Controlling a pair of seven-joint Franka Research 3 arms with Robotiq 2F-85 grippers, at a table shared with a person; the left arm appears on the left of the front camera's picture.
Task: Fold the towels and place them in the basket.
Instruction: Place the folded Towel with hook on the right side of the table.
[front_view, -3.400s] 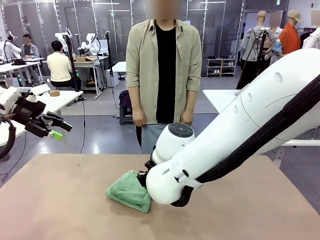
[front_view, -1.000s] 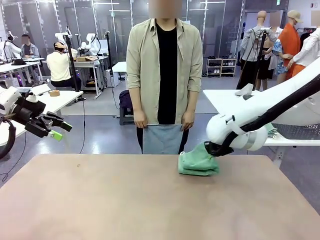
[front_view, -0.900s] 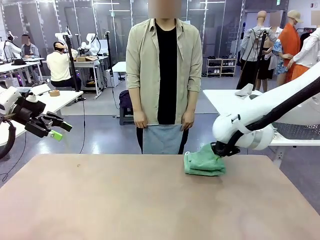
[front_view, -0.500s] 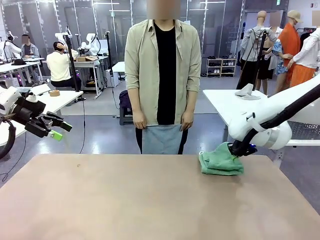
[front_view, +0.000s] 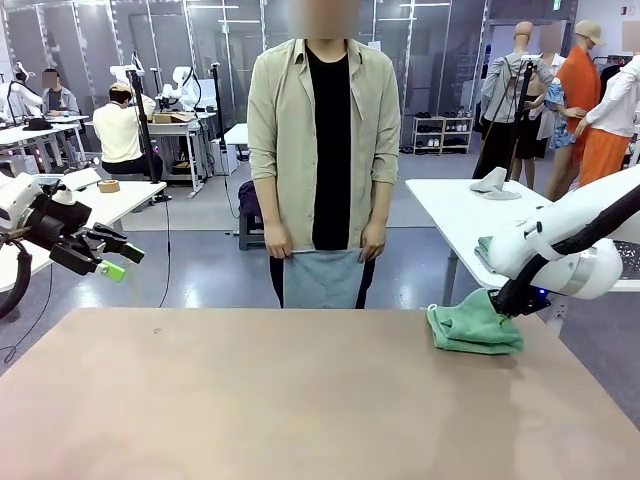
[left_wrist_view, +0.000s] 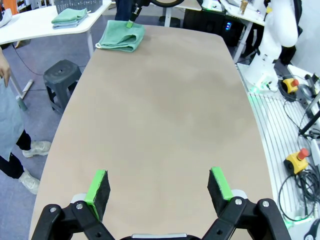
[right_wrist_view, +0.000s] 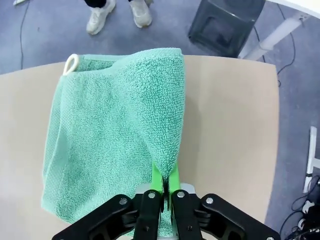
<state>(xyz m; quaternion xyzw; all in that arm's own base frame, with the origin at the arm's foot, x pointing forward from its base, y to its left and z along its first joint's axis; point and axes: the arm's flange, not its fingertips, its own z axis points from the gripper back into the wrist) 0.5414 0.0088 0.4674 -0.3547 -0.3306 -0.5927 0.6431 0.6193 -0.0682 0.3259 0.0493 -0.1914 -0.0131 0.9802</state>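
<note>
In the front view, your tan table (front_view: 250, 400) sits in a workshop with white benches behind it. One person (front_view: 325, 150) stands at the far side, holding one pale towel (front_view: 322, 278) at the waist with both hands. The right arm (front_view: 570, 250) reaches in low from the right, and its right fingers (front_view: 505, 305) are on the green towel (front_view: 475, 330), which lies folded near the table's far right edge. The left fingers (front_view: 113, 268) hang off the table at the left, pointing right.

In the left wrist view, you look along the table (left_wrist_view: 160, 115). The left fingers (left_wrist_view: 98, 187) are spread wide above it with nothing between them. The one green towel (left_wrist_view: 120, 36) lies at the far end. Beyond it, a stack (left_wrist_view: 70, 16) of two folded towels rests on a white bench, with one dark stool (left_wrist_view: 62, 80) on the floor.

In the right wrist view, the right fingers (right_wrist_view: 164, 180) are pressed together, pinching a raised fold of the green towel (right_wrist_view: 100, 145). The rest of it lies on the table (right_wrist_view: 225, 125), its loop (right_wrist_view: 71, 62) at a far corner.
</note>
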